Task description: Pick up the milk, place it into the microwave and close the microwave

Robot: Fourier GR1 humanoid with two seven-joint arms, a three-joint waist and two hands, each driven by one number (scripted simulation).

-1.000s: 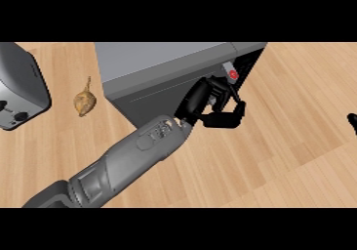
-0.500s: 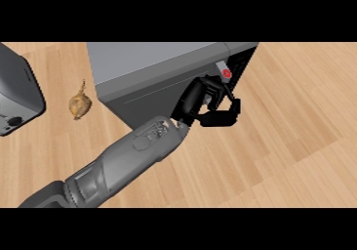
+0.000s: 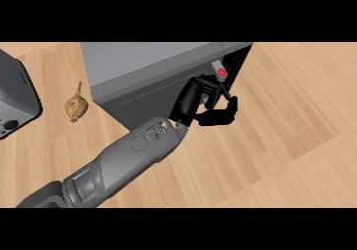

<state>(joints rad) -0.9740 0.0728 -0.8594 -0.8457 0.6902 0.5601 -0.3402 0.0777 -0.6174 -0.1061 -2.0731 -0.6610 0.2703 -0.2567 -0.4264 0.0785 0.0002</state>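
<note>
Left hand [image 3: 194,100] at microwave [image 3: 138,63] front, table's far edge. Fingers curled, seemingly round milk [image 3: 221,72]. Milk upright, red cap showing just above hand, dark opening directly beyond. Right hand out of view.
</note>
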